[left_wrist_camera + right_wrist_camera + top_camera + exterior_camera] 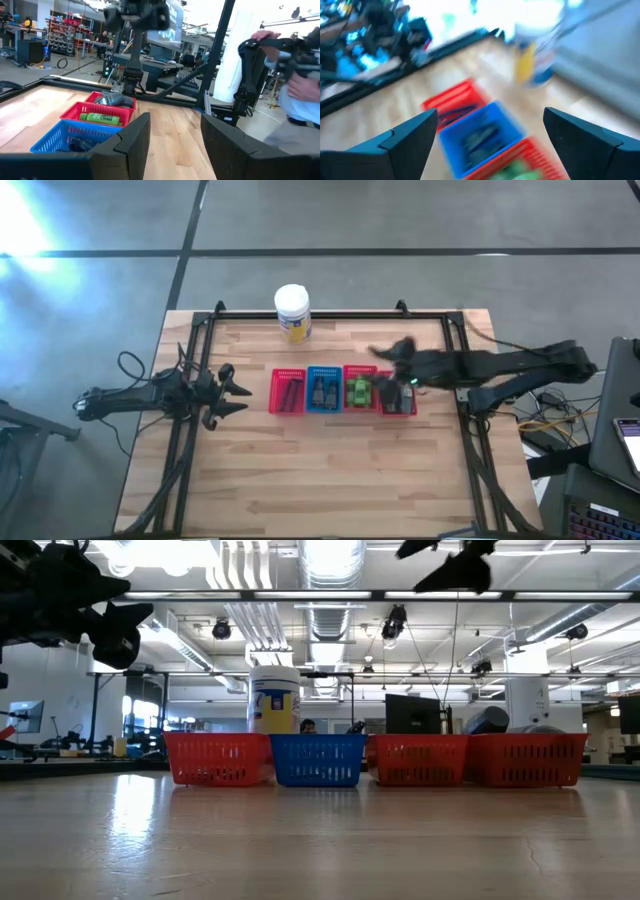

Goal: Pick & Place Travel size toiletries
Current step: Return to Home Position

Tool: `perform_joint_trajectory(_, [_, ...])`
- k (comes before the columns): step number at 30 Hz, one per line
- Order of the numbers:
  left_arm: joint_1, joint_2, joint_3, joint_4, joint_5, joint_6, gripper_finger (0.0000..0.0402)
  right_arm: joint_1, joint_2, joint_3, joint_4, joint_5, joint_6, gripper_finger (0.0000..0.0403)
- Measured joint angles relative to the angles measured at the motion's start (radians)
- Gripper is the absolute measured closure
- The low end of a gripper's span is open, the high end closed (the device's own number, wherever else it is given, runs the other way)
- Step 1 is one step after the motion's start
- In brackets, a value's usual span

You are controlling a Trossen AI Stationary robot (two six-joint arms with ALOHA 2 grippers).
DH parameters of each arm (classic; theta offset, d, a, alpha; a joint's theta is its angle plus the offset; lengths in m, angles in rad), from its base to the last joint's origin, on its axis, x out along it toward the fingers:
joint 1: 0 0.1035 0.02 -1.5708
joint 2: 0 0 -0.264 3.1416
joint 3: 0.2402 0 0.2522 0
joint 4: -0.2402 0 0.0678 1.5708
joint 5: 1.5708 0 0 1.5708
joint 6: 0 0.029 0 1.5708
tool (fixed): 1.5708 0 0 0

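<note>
Right gripper [392,362] hovers right of centre in the overhead frame, fingers spread wide and holding nothing, above a row of four mesh bins [342,370].
Travel size toiletries [323,392] lie inside the bins; dark pieces [289,394] in the leftmost red bin [288,372] and the blue bin [323,369]; green packs [358,391] in the third; grey tubes [117,100] in the rightmost, beneath the gripper; left gripper [228,389] waits at mid-left, fingers apart and empty; white jar [292,312] stands at upper centre.

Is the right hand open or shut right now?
Open. The right hand shows its two fingers wide apart in its wrist view, with nothing held between them.
</note>
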Motion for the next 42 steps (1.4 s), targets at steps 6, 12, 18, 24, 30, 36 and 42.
perform_joint_trajectory(6, [0.000,0.000,0.000,0.000,0.000,0.000,0.0220,-0.001,-0.250,-0.097,0.003,0.150,-0.125,0.0062])
perform_joint_trajectory(12, [0.000,0.000,0.000,-0.001,0.000,0.000,0.0221,-0.006,-0.462,-0.239,0.010,0.150,-0.203,0.0081])
perform_joint_trajectory(18, [0.000,0.000,0.000,-0.001,0.000,0.000,0.0221,-0.021,-0.679,-0.440,0.173,0.070,-0.274,0.0101])
perform_joint_trajectory(24, [0.000,0.000,0.000,0.000,0.000,0.000,0.0221,-0.030,-0.859,-0.620,0.380,-0.199,-0.423,0.0118])
perform_joint_trajectory(30, [0.000,0.000,0.000,-0.001,0.000,0.000,0.0220,-0.041,-0.970,-0.805,0.584,-0.277,-0.471,0.0135])
perform_joint_trajectory(36, [0.000,0.000,0.000,0.000,0.000,0.000,0.0220,-0.074,-1.039,-0.964,0.739,-0.278,-0.459,0.0152])
perform_joint_trajectory(42, [0.000,0.000,0.000,-0.002,0.000,0.000,0.0220,-0.087,-1.072,-0.964,0.645,-0.280,-0.461,0.0168])
